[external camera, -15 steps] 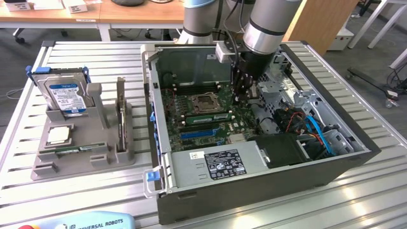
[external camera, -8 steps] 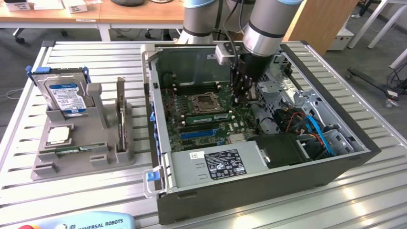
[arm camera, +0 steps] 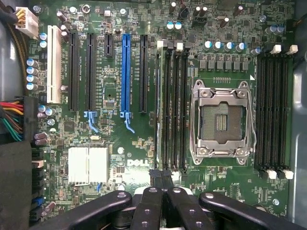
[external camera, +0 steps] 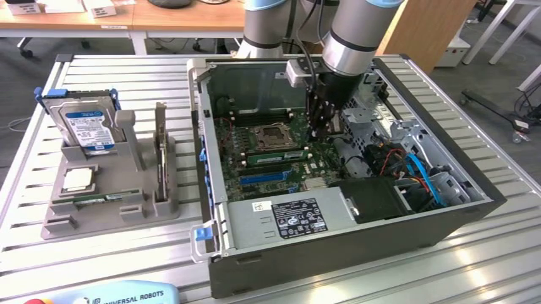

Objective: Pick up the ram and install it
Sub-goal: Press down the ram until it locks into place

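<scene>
In the exterior view a ram (external camera: 275,154), a narrow green stick, stands on edge in a memory slot just in front of the bare processor socket (external camera: 272,133). My gripper (external camera: 326,132) hangs inside the open computer case (external camera: 338,240), to the exterior view's right of the socket and a little above the board. In the wrist view my gripper (arm camera: 161,176) is shut with nothing between its black fingers (arm camera: 149,203). Its tips sit over one end of the black memory slots (arm camera: 171,108) beside the socket (arm camera: 220,119). Another green stick (external camera: 93,200) lies flat in the grey tray.
The grey tray (external camera: 59,225) at the exterior view's left also holds a hard drive (external camera: 85,126), a square silver chip (external camera: 78,179) and an upright card (external camera: 161,149). Case walls, cables (external camera: 422,171) and the power supply (external camera: 292,218) stand clear of the gripper. A second slot bank (arm camera: 273,110) lies beyond the socket.
</scene>
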You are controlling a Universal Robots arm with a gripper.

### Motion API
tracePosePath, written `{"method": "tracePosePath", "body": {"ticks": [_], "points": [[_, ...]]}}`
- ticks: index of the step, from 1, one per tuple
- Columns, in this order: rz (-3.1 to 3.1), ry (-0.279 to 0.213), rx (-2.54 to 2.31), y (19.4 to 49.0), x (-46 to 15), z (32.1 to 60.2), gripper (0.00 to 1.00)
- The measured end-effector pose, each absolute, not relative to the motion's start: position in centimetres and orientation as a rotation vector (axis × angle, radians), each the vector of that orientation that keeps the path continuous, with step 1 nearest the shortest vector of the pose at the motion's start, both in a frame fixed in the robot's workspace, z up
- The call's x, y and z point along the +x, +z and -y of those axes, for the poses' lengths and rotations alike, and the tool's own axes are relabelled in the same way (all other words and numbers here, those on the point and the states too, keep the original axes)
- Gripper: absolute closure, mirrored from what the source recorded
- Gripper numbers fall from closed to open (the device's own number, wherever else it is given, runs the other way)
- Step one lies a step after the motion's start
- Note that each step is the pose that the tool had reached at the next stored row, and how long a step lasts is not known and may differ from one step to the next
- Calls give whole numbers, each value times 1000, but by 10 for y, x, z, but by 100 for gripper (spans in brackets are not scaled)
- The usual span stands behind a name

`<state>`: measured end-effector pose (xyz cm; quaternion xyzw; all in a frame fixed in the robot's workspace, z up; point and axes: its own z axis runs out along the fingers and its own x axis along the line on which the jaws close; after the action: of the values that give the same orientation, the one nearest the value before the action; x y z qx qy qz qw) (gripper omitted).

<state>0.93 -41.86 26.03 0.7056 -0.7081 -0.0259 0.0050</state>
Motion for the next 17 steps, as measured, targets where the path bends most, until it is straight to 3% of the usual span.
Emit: {"method": "tracePosePath", "body": {"ticks": [17], "points": [[2219, -80, 2210, 253, 9, 418, 90]]}}
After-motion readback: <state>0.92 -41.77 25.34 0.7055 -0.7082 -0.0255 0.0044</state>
